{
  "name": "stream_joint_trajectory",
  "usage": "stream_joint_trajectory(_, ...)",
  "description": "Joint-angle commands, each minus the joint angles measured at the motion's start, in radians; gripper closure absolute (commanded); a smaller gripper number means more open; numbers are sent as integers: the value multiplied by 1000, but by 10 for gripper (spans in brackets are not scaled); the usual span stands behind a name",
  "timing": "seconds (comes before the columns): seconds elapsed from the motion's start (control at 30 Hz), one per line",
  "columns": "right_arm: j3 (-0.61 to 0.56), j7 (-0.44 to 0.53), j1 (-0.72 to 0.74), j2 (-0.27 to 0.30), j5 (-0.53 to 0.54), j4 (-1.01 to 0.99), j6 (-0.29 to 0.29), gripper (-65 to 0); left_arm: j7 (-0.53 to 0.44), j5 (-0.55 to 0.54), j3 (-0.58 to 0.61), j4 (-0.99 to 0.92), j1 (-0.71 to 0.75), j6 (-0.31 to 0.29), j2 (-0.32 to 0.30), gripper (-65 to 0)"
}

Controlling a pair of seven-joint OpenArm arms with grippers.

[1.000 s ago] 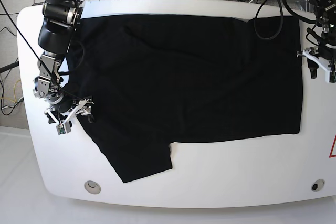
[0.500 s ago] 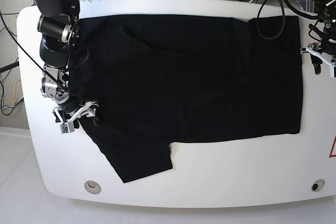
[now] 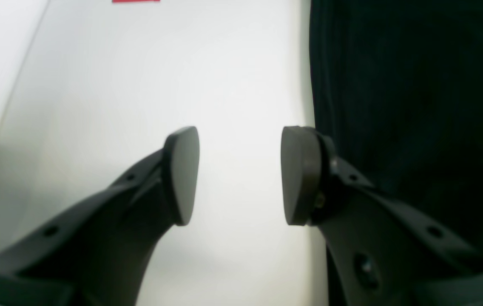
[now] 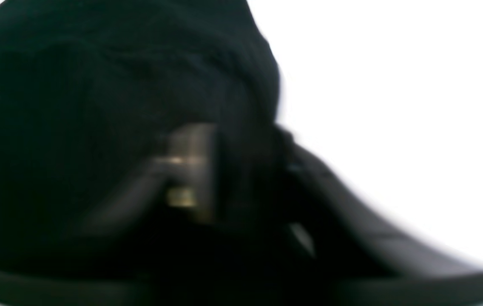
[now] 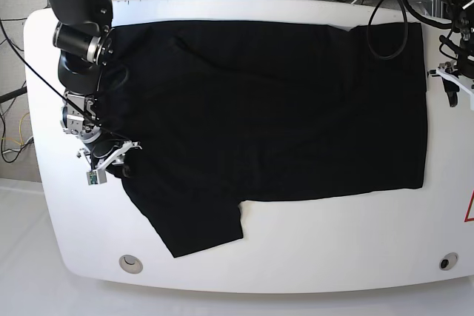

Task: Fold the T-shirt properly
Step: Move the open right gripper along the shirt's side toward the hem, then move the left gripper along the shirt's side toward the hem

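T-shirt [image 4: 97, 85] blurred, hides R fingers [image 4: 190, 170].

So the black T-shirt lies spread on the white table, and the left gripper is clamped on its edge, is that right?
Not quite: the left gripper is open beside the black T-shirt, over bare white table, holding nothing. The left wrist view shows this.

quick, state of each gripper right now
left gripper: open, holding nothing, over the table beside the T-shirt.
right gripper: view blurred; closing on the T-shirt edge.
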Motion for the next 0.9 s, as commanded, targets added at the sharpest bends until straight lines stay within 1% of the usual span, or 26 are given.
stream_joint_trajectory(0.0,-6,-51,10,-7,-55,3,12,0,-28,-10,-5,11,-48,6,-21,-282)
stream_joint_trajectory(0.1,-1,-51,7,-8,-72,3,12,-18,-28,-10,-5,-9,-72,6,-21,-282)
stream_joint_trajectory(0.17,-1,-51,7,-8,-78,3,12,0,-30,-10,-7,-30,-98,6,-21,-282)
stream_joint_trajectory(0.27,-1,-51,5,-10,-80,3,12,0,-31,-10,-7,-70,-137,6,-26,-282)
stream_joint_trajectory(0.4,-1,-51,5,-10,-80,3,12,0,-30,-10,-4,-144,-191,6,-63,-283)
stream_joint_trajectory(0.57,-1,-51,5,-8,-80,3,12,0,-33,-14,-4,-256,-262,6,-75,-283)
stream_joint_trajectory(0.63,-1,-51,5,-7,-80,3,12,0,-33,-14,-4,-288,-286,5,-90,-283)
stream_joint_trajectory(0.7,-1,-51,5,-7,-80,3,12,0,-33,-16,-2,-322,-309,-17,-110,-283)
stream_joint_trajectory(0.77,-1,-51,5,-7,-80,3,12,0,-33,-16,-2,-359,-332,-64,-119,-283)
stream_joint_trajectory(0.83,-1,-51,5,-7,-80,3,12,0,-33,-16,-2,-398,-365,-136,-121,-284)
stream_joint_trajectory(0.87,-1,-51,5,-7,-80,3,12,0,-33,-13,-2,-409,-375,-159,-121,-284)
